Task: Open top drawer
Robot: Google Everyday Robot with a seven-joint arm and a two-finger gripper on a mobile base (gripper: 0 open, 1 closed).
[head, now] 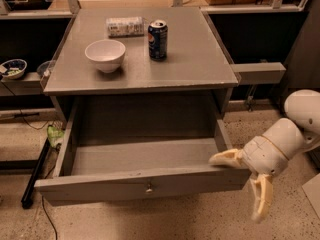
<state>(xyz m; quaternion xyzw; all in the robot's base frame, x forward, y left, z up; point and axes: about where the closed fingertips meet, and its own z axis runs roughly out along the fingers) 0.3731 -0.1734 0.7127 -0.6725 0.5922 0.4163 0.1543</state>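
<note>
Across the lower middle of the frame, the top drawer [140, 181] stands drawn far out beneath the tabletop [200, 59], its box empty, so the opening looks done. At lower right the gripper [236, 186] sits by the drawer's right front corner, fingers spread wide and holding nothing. Bare floor beyond gives room to withdraw.

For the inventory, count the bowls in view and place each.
2: white bowl on the tabletop; small bowl on the far-left shelf. Others may be hidden. Open gripper at the top drawer's right corner.
</note>
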